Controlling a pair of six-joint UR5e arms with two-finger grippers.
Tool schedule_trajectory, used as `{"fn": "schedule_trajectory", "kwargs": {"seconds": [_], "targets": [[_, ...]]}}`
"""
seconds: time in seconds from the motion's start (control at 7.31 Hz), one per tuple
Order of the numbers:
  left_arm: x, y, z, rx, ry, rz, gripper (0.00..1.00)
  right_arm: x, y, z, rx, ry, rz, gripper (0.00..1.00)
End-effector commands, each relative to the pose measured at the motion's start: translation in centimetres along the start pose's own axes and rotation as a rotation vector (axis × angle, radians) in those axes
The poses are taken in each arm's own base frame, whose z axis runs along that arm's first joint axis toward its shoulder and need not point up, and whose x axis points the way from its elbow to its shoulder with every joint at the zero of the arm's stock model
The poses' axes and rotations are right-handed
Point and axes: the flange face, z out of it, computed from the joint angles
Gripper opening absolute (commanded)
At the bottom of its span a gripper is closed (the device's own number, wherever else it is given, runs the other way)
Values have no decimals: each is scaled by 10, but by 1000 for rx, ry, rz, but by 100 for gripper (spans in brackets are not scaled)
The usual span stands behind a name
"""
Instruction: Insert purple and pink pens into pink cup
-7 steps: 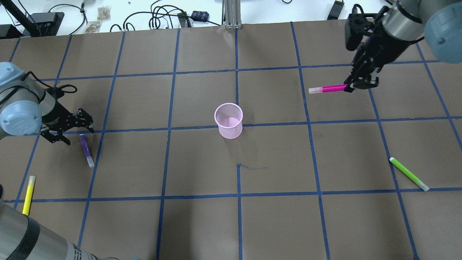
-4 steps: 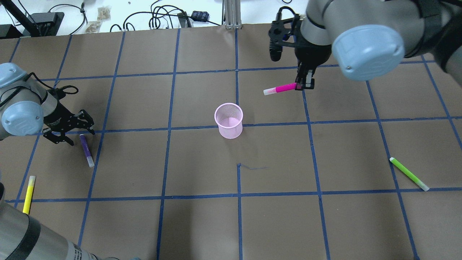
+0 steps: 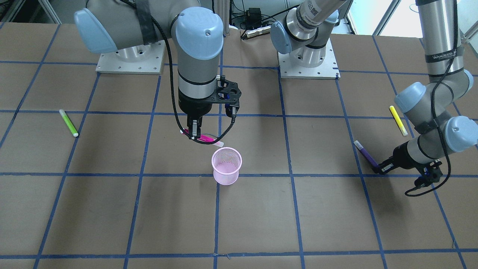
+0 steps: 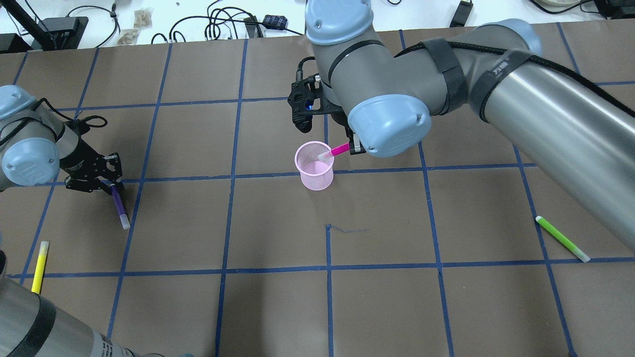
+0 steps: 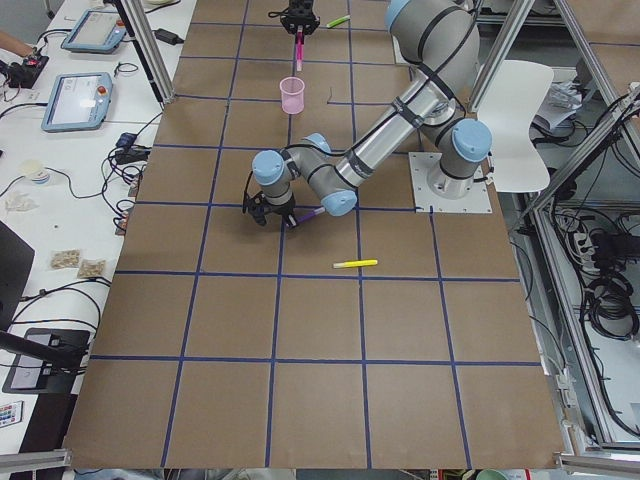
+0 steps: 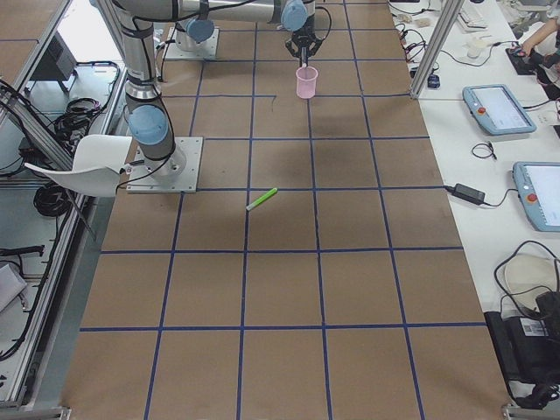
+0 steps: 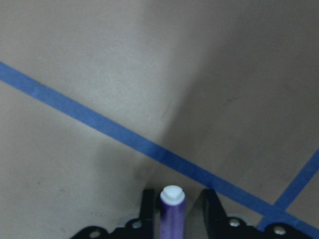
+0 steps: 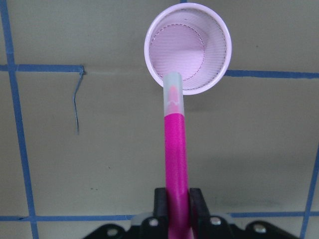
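Right pincer (image 8: 177, 199): clamped on pink pen (image 8: 177, 149), clear cap end over pink cup (image 8: 209, 64) rim. Left pincer (image 7: 173, 209): fingers parted, straddling purple pen (image 7: 172, 221) lying on table (image 7: 99, 74), well apart from cup.

The pink pen (image 8: 177, 149) has a magenta barrel and a clear, pale cap. Its rear end is pinched between the fingers of the right gripper (image 8: 177, 198). It juts straight out ahead of them, its capped tip tilted down over the near rim of the pink cup (image 8: 184, 45). The cup is mesh and stands upright, mouth open, just ahead of that gripper and below the tip. The purple pen (image 7: 172, 219) is white-ended and lies flat between the spread fingers of the left gripper (image 7: 175, 194), with a slim gap showing on each side.
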Motion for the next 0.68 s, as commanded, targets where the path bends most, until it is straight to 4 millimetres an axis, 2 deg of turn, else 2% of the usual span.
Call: {"fn": "schedule_trajectory", "kwargs": {"seconds": [0.0,0.14,0.41,0.55], "targets": [[0,0,-11,22,0,4,0,14,-26,17,-66,23,111,0],[4,-6,-37,74,-6,10,0,22,-35,39,-113,49,184,0],[7,-16,-94,135,-12,26,0,16,-52,48,-119,50,169,0],[11,-14,-112,148,-9,31,0,18,-54,51,-116,46,167,0]]}}
